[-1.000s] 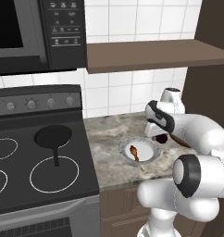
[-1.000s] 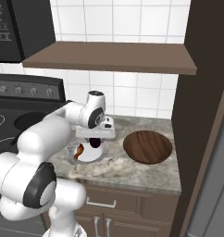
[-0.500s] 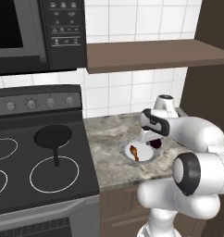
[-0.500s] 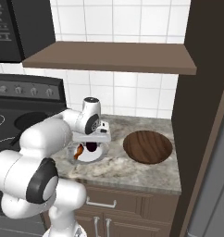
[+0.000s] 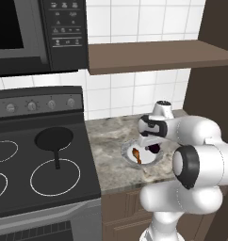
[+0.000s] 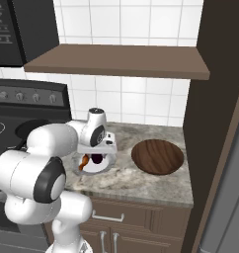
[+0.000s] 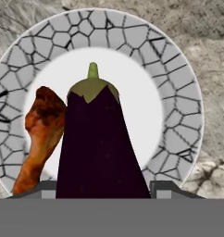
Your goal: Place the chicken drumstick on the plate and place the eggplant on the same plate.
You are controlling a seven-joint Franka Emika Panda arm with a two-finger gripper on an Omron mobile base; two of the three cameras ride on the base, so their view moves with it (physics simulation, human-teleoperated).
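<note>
- So the two-finger gripper (image 7: 102, 187) has its jaws clamped on the fat end of the dark purple eggplant with the green cap (image 7: 97, 143); in the hand view the body sits right between the two dark tips, stem pointing away from the hand.
- It hangs directly over the shallow round plate with the whitish centre and cracked-grey rim (image 7: 178, 92), and the eggplant's cap lines up with the white middle. Can't tell for sure if the eggplant is touching the plate or just above it.
- The slim orange-brown chicken drumstick (image 7: 40, 139) is already lying on the plate, just to the left of the eggplant in the hand view, looks like it's touching or nearly so.
- My read: drumstick half is done, this is the set-down of the eggplant.
- To do it well I'd go straight down, keep clear of the drumstick so it doesn't get shoved off the rim, and only spread the jaws once the eggplant rests on the plate. It's rounded, so dropping it from height could make it roll.
- Then lift straight up, no sideways drag.
- Further out: the dark brown round board (image 6: 157, 156) sits well to the right on the speckled stone counter (image 6: 141, 180), and the black frying pan (image 5: 53, 140) is on the stove to the left. Neither is in the way.
</note>
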